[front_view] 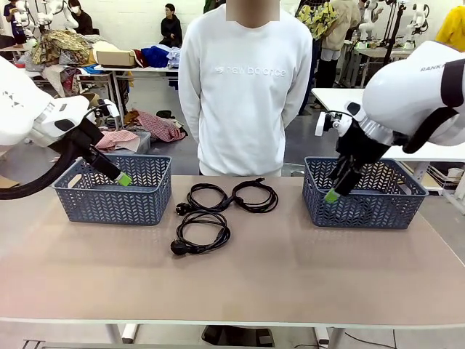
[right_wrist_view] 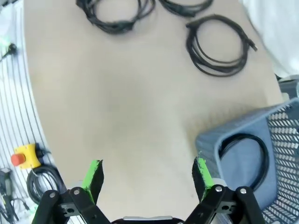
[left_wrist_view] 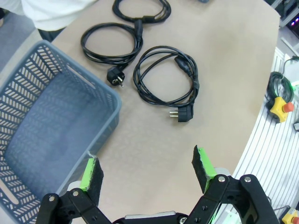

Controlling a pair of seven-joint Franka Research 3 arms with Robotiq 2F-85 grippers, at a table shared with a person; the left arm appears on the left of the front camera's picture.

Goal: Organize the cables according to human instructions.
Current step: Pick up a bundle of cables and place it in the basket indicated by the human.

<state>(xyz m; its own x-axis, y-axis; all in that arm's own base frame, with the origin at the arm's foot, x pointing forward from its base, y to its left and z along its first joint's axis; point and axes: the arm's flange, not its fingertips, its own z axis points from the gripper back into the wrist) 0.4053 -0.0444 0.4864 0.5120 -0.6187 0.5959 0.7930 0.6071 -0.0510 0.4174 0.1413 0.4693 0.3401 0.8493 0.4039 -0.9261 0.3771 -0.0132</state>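
Three black cables lie coiled at the table's middle: one at the back left (front_view: 205, 197), one at the back right (front_view: 256, 195), and one nearer me with a chunky plug (front_view: 201, 237). A fourth coil (right_wrist_view: 245, 158) rests inside the right blue basket (front_view: 363, 195). My left gripper (front_view: 125, 179) hangs open and holds nothing over the near right corner of the left blue basket (front_view: 109, 196). My right gripper (front_view: 332, 195) is open too, holding nothing, at the right basket's near left corner. In the left wrist view the left gripper (left_wrist_view: 147, 168) looks down at the nearest coil (left_wrist_view: 166, 77).
A person in a white sweatshirt (front_view: 245, 94) stands at the far edge, with no hands over the table. The left basket (left_wrist_view: 46, 135) holds nothing. Bare tabletop lies between the coils and the front edge. A yellow stop button (left_wrist_view: 282, 106) sits beyond the table's near edge.
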